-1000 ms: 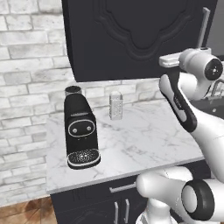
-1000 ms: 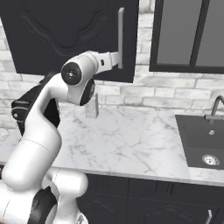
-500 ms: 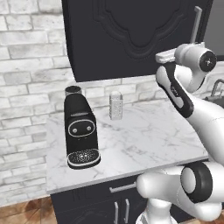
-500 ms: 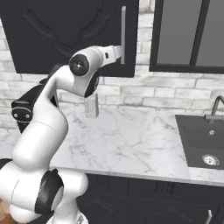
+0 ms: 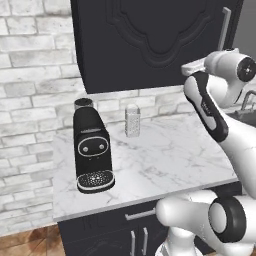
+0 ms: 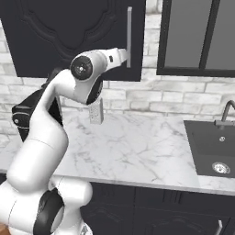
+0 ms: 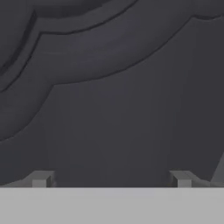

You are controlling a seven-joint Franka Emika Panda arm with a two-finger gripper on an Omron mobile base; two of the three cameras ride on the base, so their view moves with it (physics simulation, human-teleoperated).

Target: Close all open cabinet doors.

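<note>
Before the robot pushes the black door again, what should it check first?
1. End effector faces the cabinet door: ok, the moulded panel is right in front of it.
2. Fingertips apart and holding nothing: ok.
3. End effector touching the door: cannot tell.
4. Silver handle out of the arm's way: ok, it sits just beside the wrist.
5. Door fully shut: cannot tell.
6. Coffee machine and grater below the door, away from the arm: ok.

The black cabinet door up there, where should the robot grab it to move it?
Best guess: the long silver bar handle near the right edge of the cabinet door. It stands out from the flat panel, so the tool, with its tips spread, could close around it from the front. The moulded face offers no grip, only a surface to push.
</note>
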